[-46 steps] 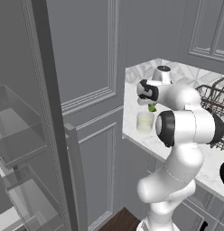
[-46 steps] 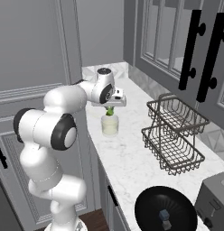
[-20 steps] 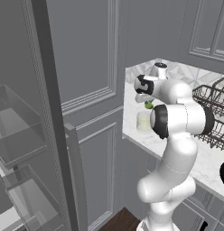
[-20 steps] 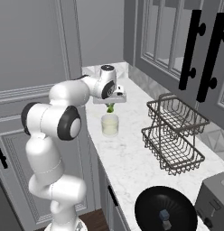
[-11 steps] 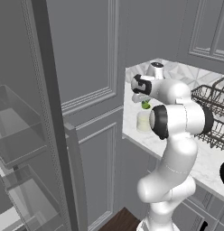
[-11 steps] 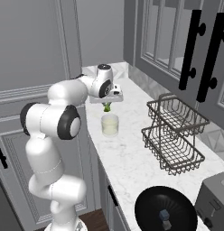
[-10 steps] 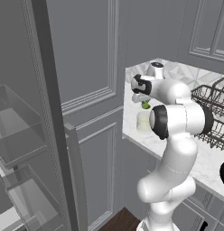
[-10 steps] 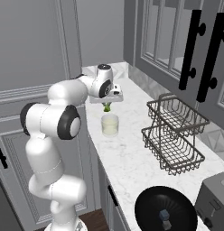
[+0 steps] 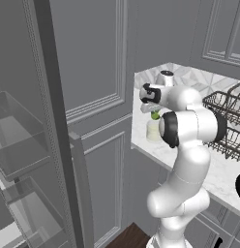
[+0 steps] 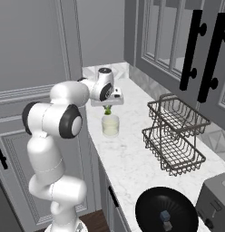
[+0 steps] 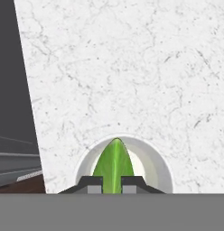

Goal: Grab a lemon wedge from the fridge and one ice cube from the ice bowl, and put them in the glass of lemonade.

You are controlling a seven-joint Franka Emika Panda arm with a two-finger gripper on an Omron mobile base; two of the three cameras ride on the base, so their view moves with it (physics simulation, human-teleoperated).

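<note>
Where the left base view looks across the open fridge point(image 9: 39, 145), its pale clear bins fill the left side and the dark door edge runs top to bottom. On the counter point(image 9: 160, 147) beyond, the arm bends back over itself and the gripper point(image 9: 155, 112) hangs above the glass point(image 9: 153, 131), a short clear tumbler with pale yellow-green contents. A small green speck, the wedge point(image 9: 155, 116), sits at the gripper tips just over the glass rim. A wire rack point(image 9: 228, 121) stands to the right, well apart.

From the right base view, the gripper point(image 10: 107, 108) points straight down, clenched on the wedge point(image 10: 107, 110), which reads as a tiny green-yellow sliver hanging directly above the glass point(image 10: 110, 125). Whether the wedge touches the liquid cannot be told. The glass stands on the white marble counter point(image 10: 132, 167) near its front edge. The two-tier wire rack point(image 10: 175, 133) stands to the right of the glass, apart from it. A black bowl point(image 10: 166, 213) holding two ice cubes point(image 10: 164, 216) sits at the near end of the counter.

Through the hand view, the wedge point(image 11: 114, 164) is a pointed, leaf-shaped piece, bright green shading darker at its edges, pinched between the two dark fingertips point(image 11: 91, 184). It lies centred over the round mouth of the glass point(image 11: 154, 167), whose pale inside shows beside it.
</note>
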